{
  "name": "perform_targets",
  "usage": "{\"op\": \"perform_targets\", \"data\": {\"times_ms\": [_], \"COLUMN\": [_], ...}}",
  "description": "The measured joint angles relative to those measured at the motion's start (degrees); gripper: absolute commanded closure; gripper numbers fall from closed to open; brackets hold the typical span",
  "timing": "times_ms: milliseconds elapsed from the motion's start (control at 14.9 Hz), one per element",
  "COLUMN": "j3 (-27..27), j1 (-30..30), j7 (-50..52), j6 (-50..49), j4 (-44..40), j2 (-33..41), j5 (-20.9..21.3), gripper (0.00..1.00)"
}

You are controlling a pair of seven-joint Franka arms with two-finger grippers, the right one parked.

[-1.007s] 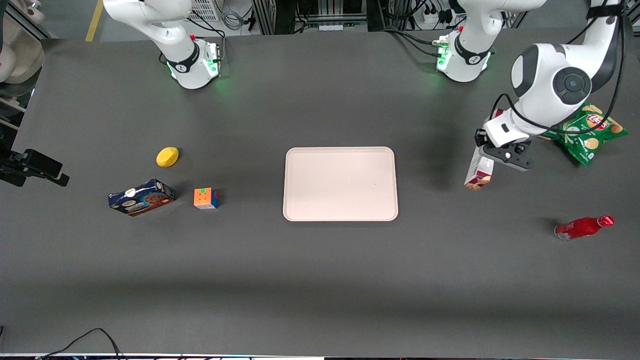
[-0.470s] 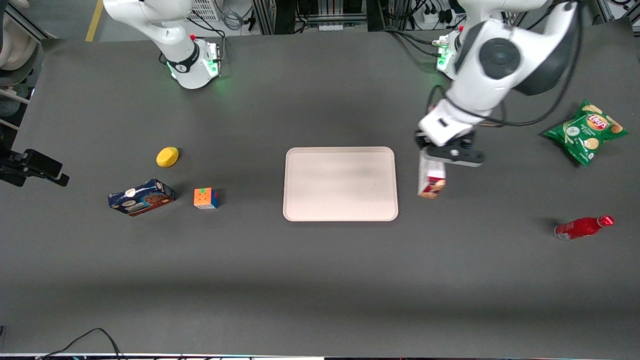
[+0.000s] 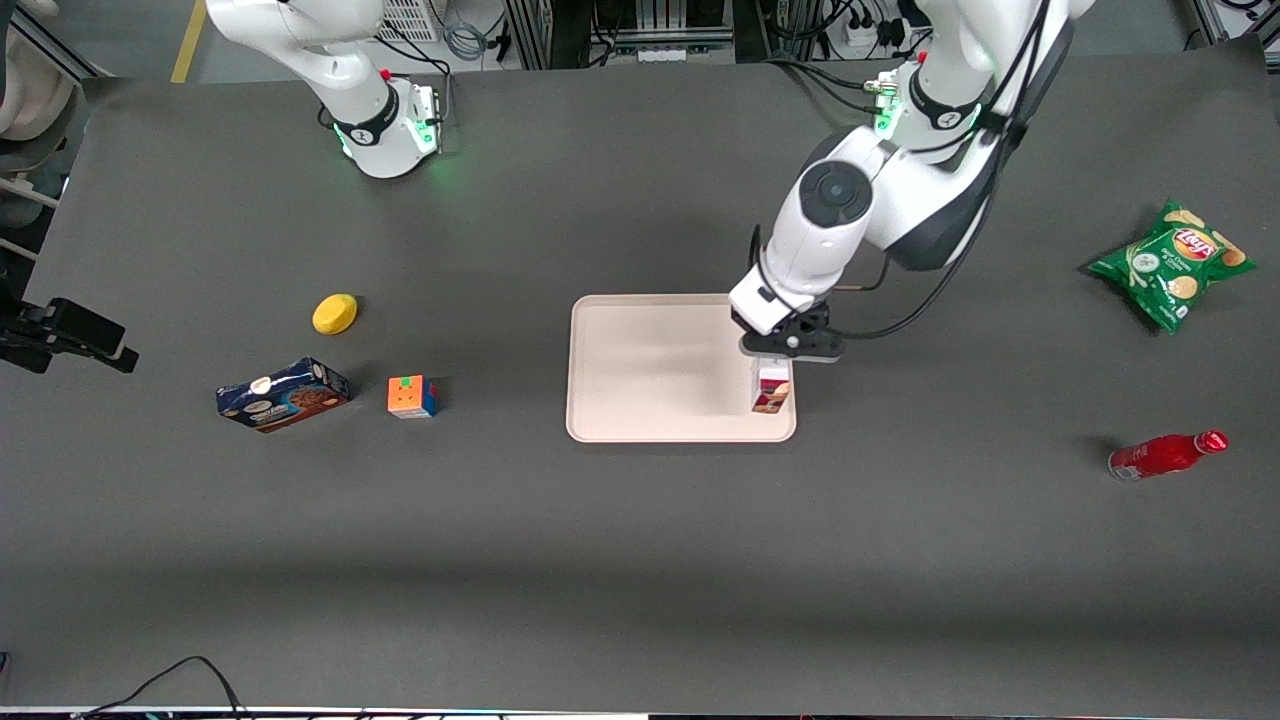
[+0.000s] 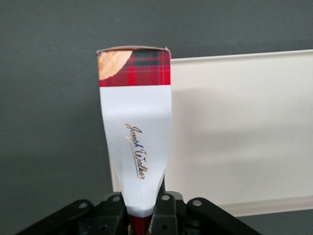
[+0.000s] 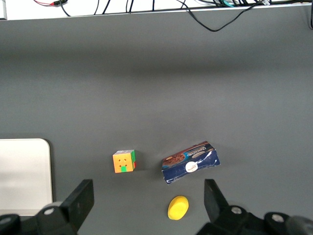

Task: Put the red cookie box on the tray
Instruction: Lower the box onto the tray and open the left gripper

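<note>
Red cookie box (image 3: 771, 392) (upright) — end effector (image 3: 790, 345) clamped — above tray (image 3: 650, 370).

Dark grey table (image 3: 640, 560) carries tray (image 3: 650, 370), blue cookie box (image 3: 283, 394), cube (image 3: 411, 396), chip bag (image 3: 1170, 262), red bottle (image 3: 1165, 455); gripper (image 3: 785, 352) over tray.

Glossy white rounded arm shells with dark grey joint caps, black cables looped alongside, green-lit base rings; gripper (image 3: 772, 362) black, with bolt heads on its matte body.
</note>
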State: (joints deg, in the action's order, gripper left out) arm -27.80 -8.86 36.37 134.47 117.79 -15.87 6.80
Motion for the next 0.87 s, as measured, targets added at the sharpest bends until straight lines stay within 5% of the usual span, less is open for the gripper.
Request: {"op": "perform_targets", "data": {"times_ms": [336,604,872], "j3": [0.11,0.39,0.62], "j1": [-0.15,-0.14,-0.14], "j7": [2.27,7.47,8.43], "j6": [9.99,11.44,11.46], "j4": [4.16,4.08,3.92], "j2": [-5.74,-8.37,-8.77], "j5": [2.74,8.83,9.63], "gripper": [1.00,1.00,1.00]}}
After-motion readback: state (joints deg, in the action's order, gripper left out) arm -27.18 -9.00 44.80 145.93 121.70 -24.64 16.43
